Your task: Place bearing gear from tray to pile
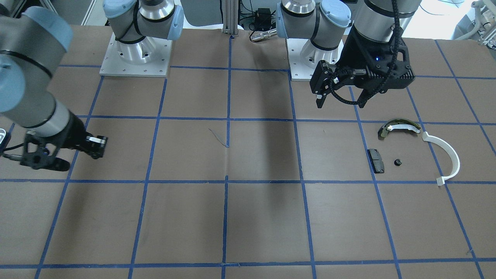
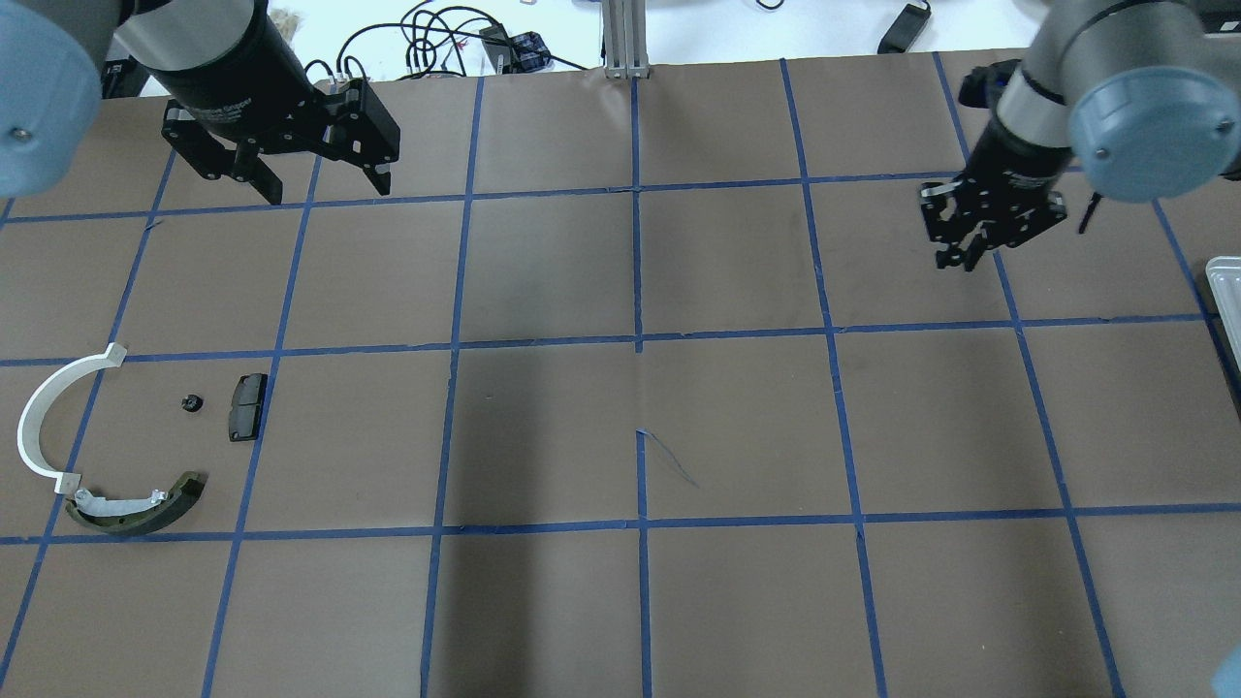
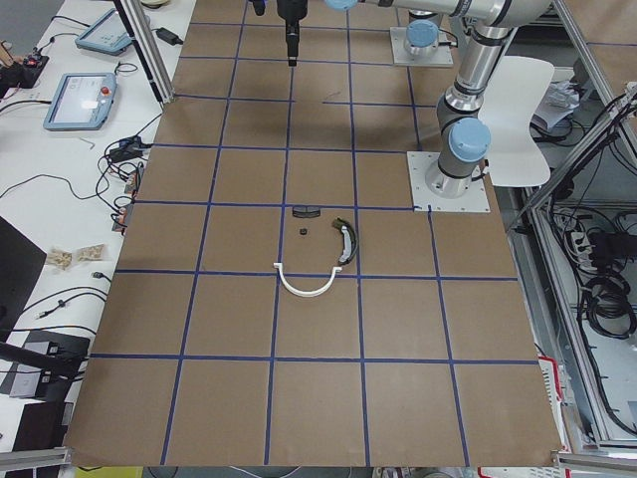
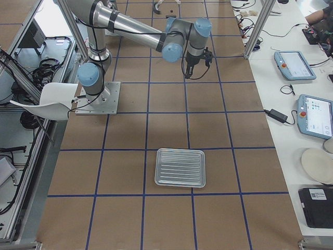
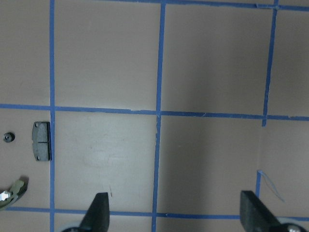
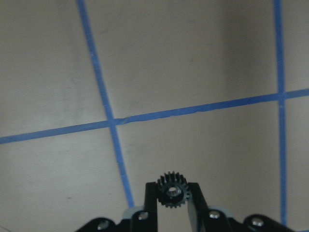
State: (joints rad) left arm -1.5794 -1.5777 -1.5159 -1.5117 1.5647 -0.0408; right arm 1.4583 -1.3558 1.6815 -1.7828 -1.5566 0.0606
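Note:
My right gripper [image 6: 170, 193] is shut on a small black toothed bearing gear [image 6: 170, 191] and holds it above the table at the right [image 2: 955, 254]. The pile lies at the table's left: a white plastic arc [image 2: 34, 412], an olive-and-white shoe-like piece [image 2: 136, 509], a black pad [image 2: 247, 407] and a small black round part [image 2: 191, 401]. My left gripper [image 2: 328, 189] is open and empty, raised beside the pile. In the left wrist view the pad [image 5: 41, 141] shows at the left edge. The metal tray [image 4: 180, 167] lies far from the pile, with nothing visible in it.
The tray's corner shows at the right edge of the overhead view [image 2: 1226, 291]. Blue tape lines grid the brown table. Both arm bases stand at the robot's side [image 1: 135, 58]. Cables and tablets lie beyond the table's far edge.

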